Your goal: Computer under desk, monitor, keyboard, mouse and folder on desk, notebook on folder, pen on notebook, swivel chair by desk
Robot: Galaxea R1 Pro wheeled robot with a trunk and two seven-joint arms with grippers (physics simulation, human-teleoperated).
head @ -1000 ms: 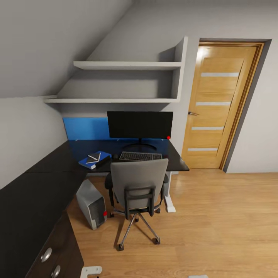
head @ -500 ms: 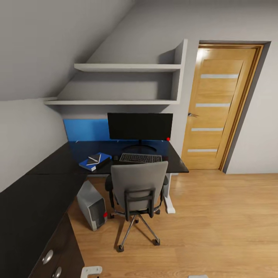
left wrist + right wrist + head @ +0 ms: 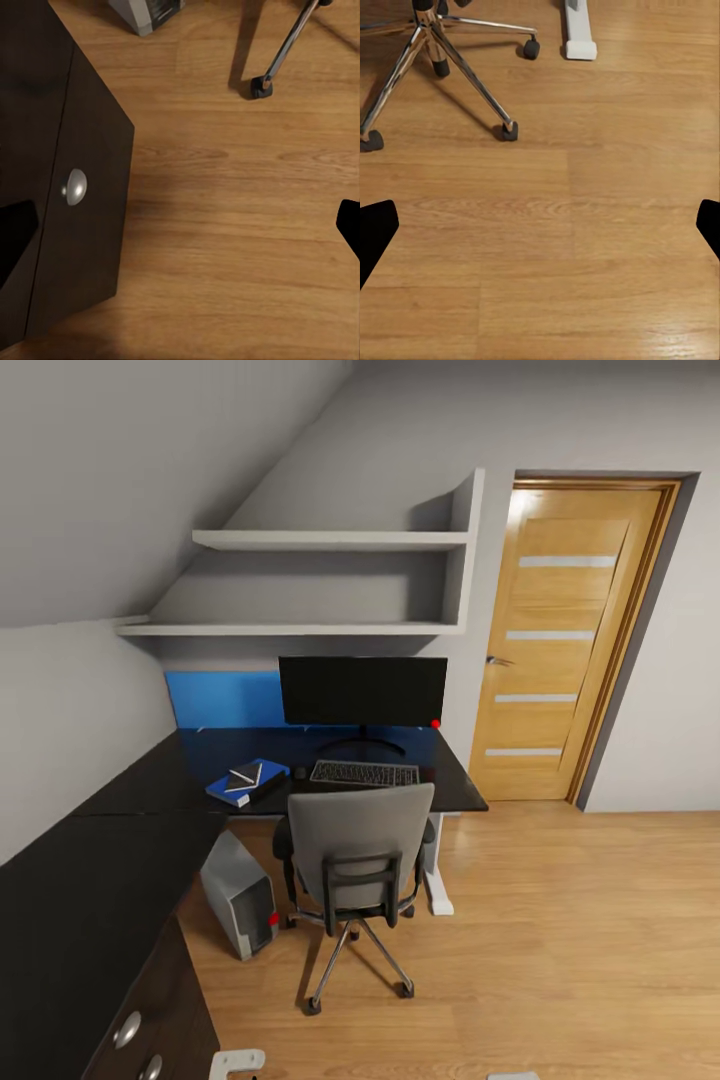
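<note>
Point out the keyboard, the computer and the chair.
keyboard (image 3: 364, 773): head view, middle of the keys.
computer (image 3: 238, 894): head view, its grey side panel.
chair (image 3: 361, 828): head view, centre of the backrest.

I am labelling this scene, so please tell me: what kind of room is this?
Likely a home study corner under a sloped ceiling: a desk with a monitor and keyboard, a swivel chair, and a wooden door.
</note>
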